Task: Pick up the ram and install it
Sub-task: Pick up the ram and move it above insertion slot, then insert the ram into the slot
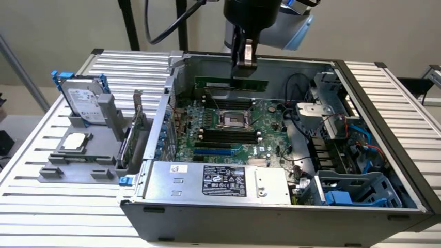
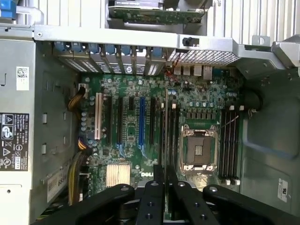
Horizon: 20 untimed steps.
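1 claw [image 1: 245, 75] at the end of 1 arm, hanging over an open computer case [image 1: 386, 155] and clamped together on 1 ram [image 1: 231, 83], gripped by the upper long edge. Ram held level and lengthwise, up in the air at the far side of the case, above the far edge of 1 green motherboard [image 1: 265, 135] and not seated in any slot. In the wrist view, 2 dark fingers [image 2: 152, 201] pressed close on a thin edge-on strip, with the board well below. On the board: 1 square CPU socket [image 2: 199, 150], open and bare; 2 banks of dark memory slots [image 2: 229, 145], 1 on each side of that socket; 1 blue expansion slot [image 2: 141, 119]; 1 white expansion slot [image 2: 98, 117]; 1 small finned heatsink [image 2: 117, 173]. Along the near wall of the case, 1 grey power supply [image 1: 220, 181] with 1 black label on top. At the exterior view's right inside the case, 1 blue-grey drive cage [image 1: 358, 188] and a tangle of blue and red cables. Outside the case, toward the exterior view's left, 1 grey fixture [image 1: 76, 173] on the slatted metal tabletop [image 1: 41, 206], carrying 1 silver hard drive [image 1: 86, 101] upright in a blue frame, 1 flat square processor chip [image 1: 76, 142], and 1 upright expansion card [image 1: 134, 132] with a metal bracket, just beside the case wall.
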Motion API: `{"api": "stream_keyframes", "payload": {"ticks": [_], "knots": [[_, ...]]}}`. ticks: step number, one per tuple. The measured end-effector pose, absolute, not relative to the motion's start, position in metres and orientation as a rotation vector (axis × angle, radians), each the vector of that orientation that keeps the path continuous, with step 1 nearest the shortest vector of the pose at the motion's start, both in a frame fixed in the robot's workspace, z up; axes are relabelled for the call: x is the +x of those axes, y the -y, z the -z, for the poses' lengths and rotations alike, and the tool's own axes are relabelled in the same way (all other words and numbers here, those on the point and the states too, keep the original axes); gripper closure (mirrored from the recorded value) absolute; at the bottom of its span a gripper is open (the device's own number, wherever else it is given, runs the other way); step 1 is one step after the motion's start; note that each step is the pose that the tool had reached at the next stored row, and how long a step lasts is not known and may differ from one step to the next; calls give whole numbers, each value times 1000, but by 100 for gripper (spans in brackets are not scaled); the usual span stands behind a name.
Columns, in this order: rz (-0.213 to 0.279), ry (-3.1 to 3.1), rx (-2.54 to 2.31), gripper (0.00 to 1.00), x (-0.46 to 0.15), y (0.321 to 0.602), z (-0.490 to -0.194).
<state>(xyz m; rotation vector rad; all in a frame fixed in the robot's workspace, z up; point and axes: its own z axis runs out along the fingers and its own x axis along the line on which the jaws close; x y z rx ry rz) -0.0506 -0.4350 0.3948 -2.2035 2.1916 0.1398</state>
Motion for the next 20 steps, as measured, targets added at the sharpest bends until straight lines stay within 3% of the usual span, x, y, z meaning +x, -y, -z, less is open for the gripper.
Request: {"api": "stream_keyframes", "payload": {"ticks": [20], "knots": [[-137, -2219, -2172, 86, -50, 435, -392]]}}
